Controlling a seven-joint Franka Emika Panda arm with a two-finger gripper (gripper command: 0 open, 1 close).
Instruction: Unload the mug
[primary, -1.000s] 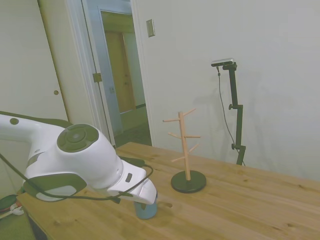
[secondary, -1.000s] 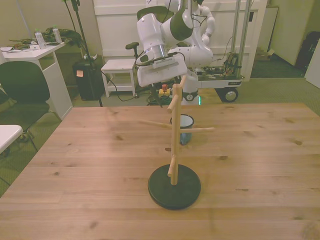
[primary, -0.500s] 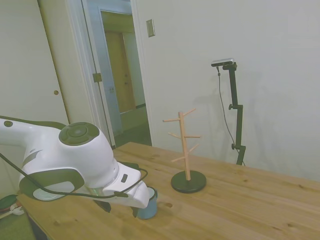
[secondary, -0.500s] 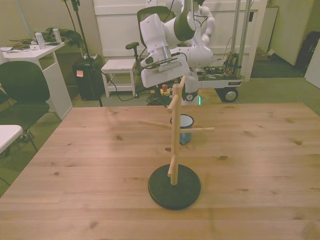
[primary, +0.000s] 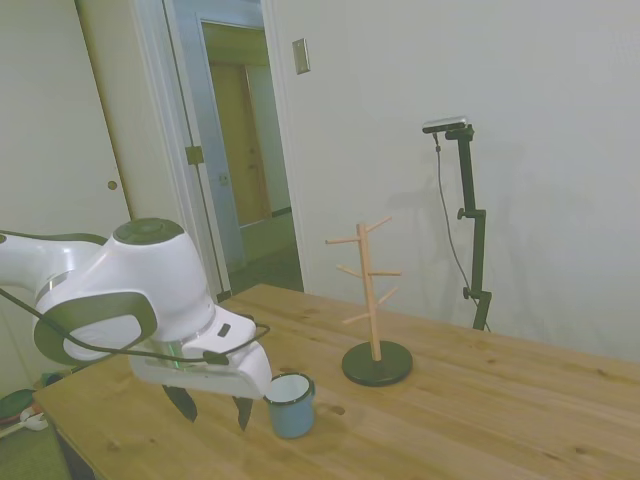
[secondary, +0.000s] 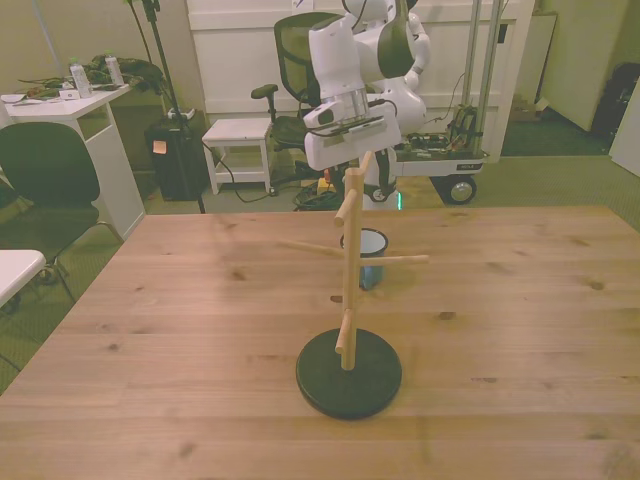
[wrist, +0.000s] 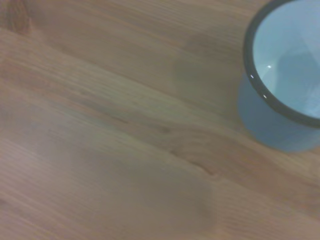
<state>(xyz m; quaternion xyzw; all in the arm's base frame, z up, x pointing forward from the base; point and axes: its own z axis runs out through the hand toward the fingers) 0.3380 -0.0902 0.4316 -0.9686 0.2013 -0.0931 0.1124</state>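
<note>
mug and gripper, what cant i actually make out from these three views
- Mug handle: not visible in the side view; the wrist view cuts the mug off at the picture's edge.
- Mug in the front view: the peg stand crosses in front of it, hiding part of the rim and body.
- Gripper: fingers show open in the side view; in the front view they lie behind the stand's top.

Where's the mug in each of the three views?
Side view: the mug stands on the table near the bottom, left of centre, just right of the gripper.
Front view: mug sits mid-picture, partly hidden behind the peg stand.
Wrist view: mug is cut off at the frame edge, seen from above.
Shared landmark: the peg stand, in the side and front views.
</note>
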